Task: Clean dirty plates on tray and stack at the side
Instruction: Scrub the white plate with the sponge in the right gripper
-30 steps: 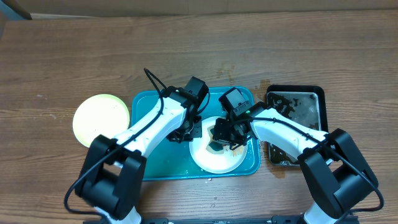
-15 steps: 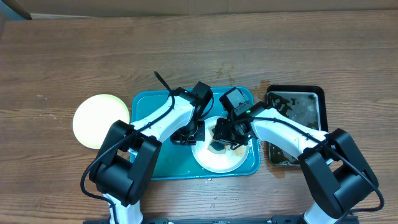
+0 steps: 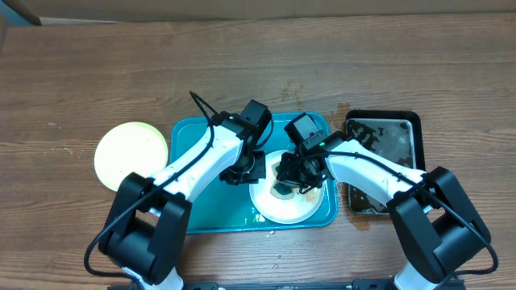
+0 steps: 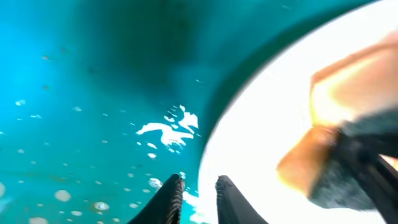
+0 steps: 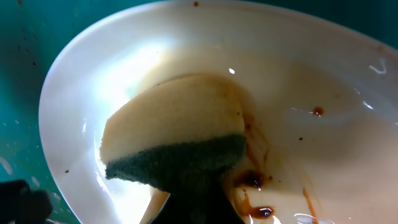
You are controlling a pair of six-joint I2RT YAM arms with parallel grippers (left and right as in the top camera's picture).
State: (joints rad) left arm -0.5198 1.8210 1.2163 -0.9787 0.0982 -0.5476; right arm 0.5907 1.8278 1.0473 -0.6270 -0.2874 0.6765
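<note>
Spreading under everything is the brown wooden table (image 3: 81, 72). On it, in the middle, lies the large teal rectangular plastic tray (image 3: 201, 209), and just right of it the smaller narrow black tray (image 3: 415, 121) with water in it.

One round white shallow plate (image 3: 282, 211) lies inside the teal tray, in its right half, near the front rim. One round pale yellow plate (image 3: 129, 153) lies on the table just left of the tray, outside it.

Both arms reach into the tray. The overhead view shows where they are, but not well what they do.

The right gripper (image 3: 288, 173) is over the white plate. Only the right wrist view shows that it is clamped on a yellow sponge with a dark green scrubbing side (image 5: 174, 124), which is pressed on the plate, with brown smears (image 5: 252, 180) just beside it.

The left gripper (image 4: 199, 193) is at the left edge of the same plate. Its wrist view shows the two fingertips a little apart. Whether they touch the rim I cannot tell. This view also shows small white water drops (image 4: 165, 130) on the tray floor.
</note>
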